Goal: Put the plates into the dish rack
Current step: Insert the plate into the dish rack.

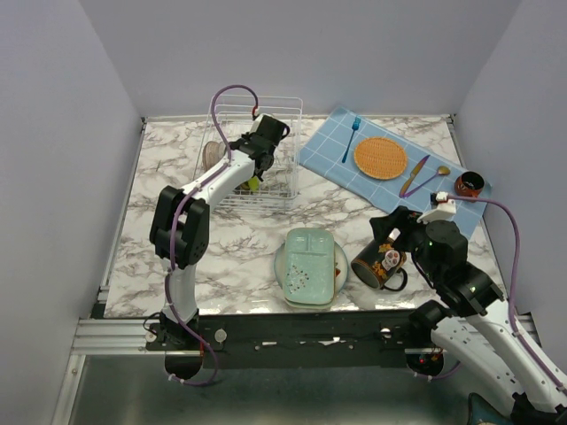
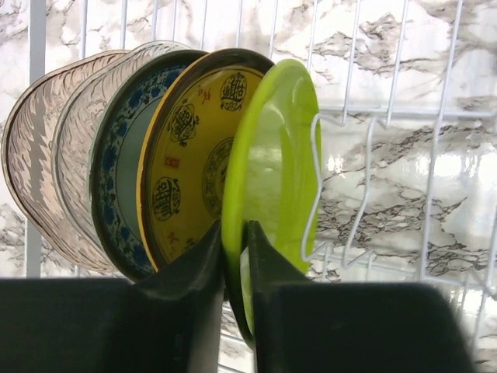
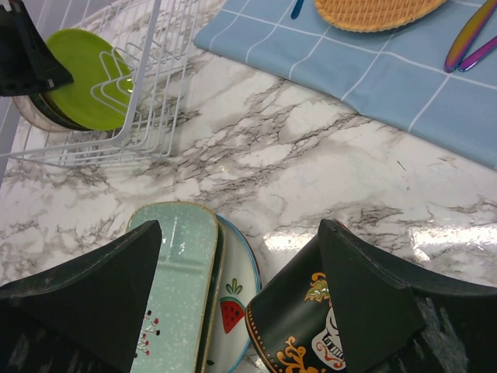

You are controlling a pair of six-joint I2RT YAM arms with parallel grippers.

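**Lime plate stood on edge among the rack's prongs**

The lime-green plate [image 2: 272, 171] is stood on edge in the dish rack [image 1: 288, 150], near the table's [image 1: 248, 239] far edge, beside the yellow plate [image 2: 186, 163], so that the prongs can carry it. Its rim is pinched by the left end effector [image 2: 235, 229]. The right end effector [image 3: 241, 233] is held spread wide over the mug [image 1: 379, 264], beside the mint-green plate [image 1: 308, 266] at the near edge, probably in readiness.

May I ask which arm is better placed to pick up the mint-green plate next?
Right. Its open tool hangs right beside the mint-green plate, while the left tool is far off in the dish rack, around a lime-green plate.
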